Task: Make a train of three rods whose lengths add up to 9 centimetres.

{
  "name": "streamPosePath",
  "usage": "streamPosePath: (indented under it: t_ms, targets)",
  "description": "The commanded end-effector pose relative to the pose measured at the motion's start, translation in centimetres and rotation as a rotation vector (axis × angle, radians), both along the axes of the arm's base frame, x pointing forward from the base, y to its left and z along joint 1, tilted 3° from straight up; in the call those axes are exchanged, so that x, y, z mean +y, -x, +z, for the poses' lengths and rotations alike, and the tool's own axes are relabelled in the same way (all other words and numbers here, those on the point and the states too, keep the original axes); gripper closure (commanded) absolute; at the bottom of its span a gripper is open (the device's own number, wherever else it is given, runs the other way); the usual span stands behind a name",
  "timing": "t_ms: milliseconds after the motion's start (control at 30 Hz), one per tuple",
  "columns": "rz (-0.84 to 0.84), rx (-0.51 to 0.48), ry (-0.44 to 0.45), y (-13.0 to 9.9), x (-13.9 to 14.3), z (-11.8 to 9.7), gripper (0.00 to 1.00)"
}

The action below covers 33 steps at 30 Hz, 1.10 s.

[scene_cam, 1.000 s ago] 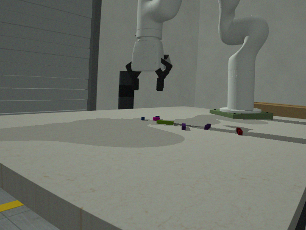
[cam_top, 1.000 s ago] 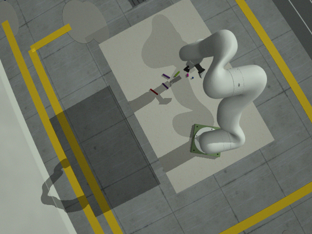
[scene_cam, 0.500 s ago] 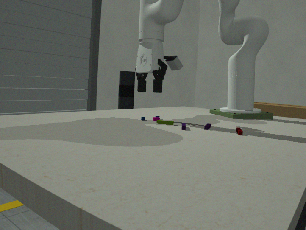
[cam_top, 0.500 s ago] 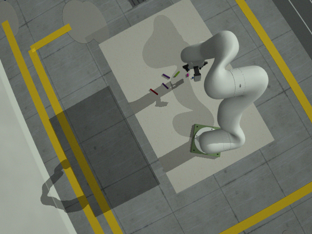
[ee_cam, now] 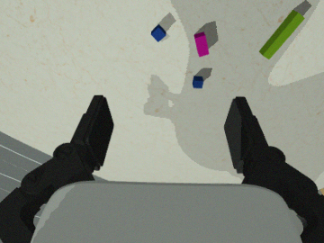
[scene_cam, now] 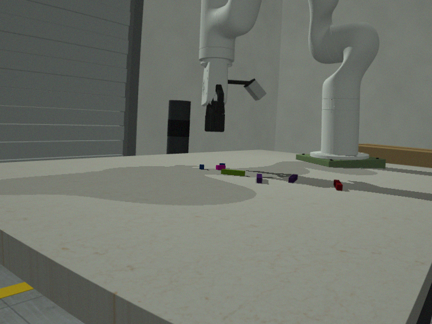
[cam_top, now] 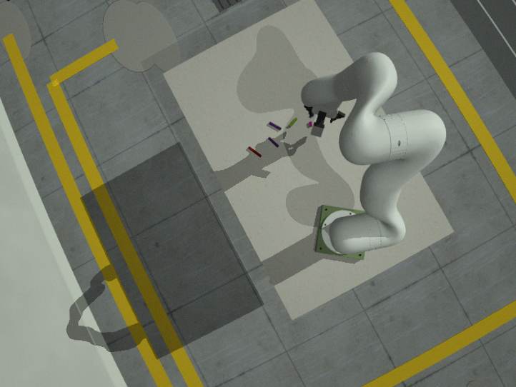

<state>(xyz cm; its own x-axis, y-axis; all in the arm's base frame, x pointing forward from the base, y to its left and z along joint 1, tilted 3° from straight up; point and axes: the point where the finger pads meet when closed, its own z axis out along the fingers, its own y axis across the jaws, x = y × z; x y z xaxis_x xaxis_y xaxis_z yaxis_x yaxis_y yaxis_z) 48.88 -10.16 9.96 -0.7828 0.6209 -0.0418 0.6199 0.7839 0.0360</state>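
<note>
The gripper [cam_top: 325, 116] [scene_cam: 214, 130] [ee_cam: 168, 111] is hovering above the table [cam_top: 299, 287] [scene_cam: 216, 244] [ee_cam: 54, 58], its fingers spread wide around nothing. Below, a magenta rod [cam_top: 309, 123] [scene_cam: 220, 167] [ee_cam: 202, 44] is lying between a lime rod [cam_top: 292, 123] [scene_cam: 233, 172] [ee_cam: 282, 34] and a blue one.

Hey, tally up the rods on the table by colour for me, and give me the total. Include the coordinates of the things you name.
Blue rods [cam_top: 312, 115] [scene_cam: 201, 167] [scene_cam: 222, 164] [ee_cam: 158, 33] [ee_cam: 198, 82]: 2
Magenta rod [cam_top: 309, 123] [scene_cam: 220, 167] [ee_cam: 202, 45]: 1
Lime rod [cam_top: 292, 123] [scene_cam: 233, 172] [ee_cam: 283, 35]: 1
Purple rods [cam_top: 274, 126] [cam_top: 273, 141] [scene_cam: 259, 178] [scene_cam: 292, 178]: 2
Red rod [cam_top: 254, 151] [scene_cam: 338, 185]: 1
Total: 7
</note>
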Motion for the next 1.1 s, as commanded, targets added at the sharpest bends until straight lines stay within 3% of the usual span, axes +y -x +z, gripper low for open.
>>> streamPosePath:
  t_ms: [0, 667, 1000, 1033, 1067]
  targets:
    - [-0.166, 0.005, 0.023, 0.4, -0.1, -0.1, 0.0]
    - [-0.773, -0.003, -0.011, 2.2, -0.3, -0.8, 0.0]
    - [-0.841, -0.004, -0.014, 2.5, -0.4, -0.8, 0.0]
    - [-0.841, -0.004, -0.014, 2.5, -0.4, -0.8, 0.76]
    - [-0.841, -0.004, -0.014, 2.5, -0.4, -0.8, 0.76]
